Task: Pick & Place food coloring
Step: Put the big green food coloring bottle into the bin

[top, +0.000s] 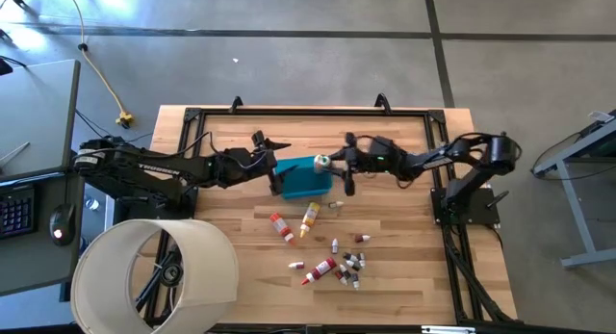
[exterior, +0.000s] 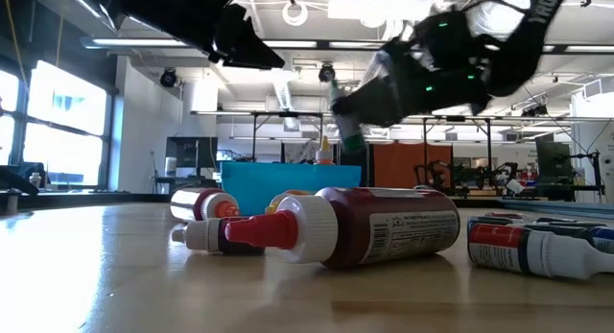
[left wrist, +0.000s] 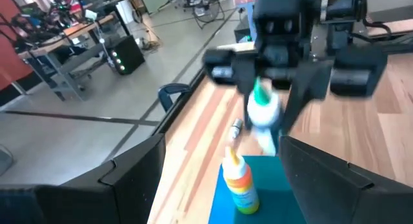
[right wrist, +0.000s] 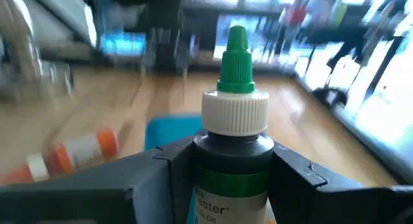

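My right gripper (top: 334, 164) is shut on a food coloring bottle (right wrist: 233, 146) with a dark body, a green label, a white cap and a green tip. It hangs in the air over the right end of the blue tub (top: 306, 177). My left gripper (top: 275, 176) stands open above the tub's left end (left wrist: 264, 192), with its fingers spread wide. An orange bottle (left wrist: 240, 184) stands inside the tub. More food coloring lies on the table nearer me: a red-orange bottle (top: 281, 227), a yellow one (top: 310, 217), a dark-red one (top: 320, 269) and several small vials (top: 350, 267). My right gripper pinches the bottle's dark body just below the white cap (right wrist: 232, 161) between its two fingers (right wrist: 161, 179). It comes level from the table's right. The bottle stands upright across the fingers with its green tip (left wrist: 258, 92) pointing up. It is lifted clear above the tub.
A large white round shade (top: 154, 271) stands over the table's near left corner. A black frame (top: 308, 113) runs along the far edge. In the low view a dark-red bottle (exterior: 374, 225) and other bottles (exterior: 537, 247) lie close to the camera. Bare wood (top: 241, 247) lies left of the bottles.
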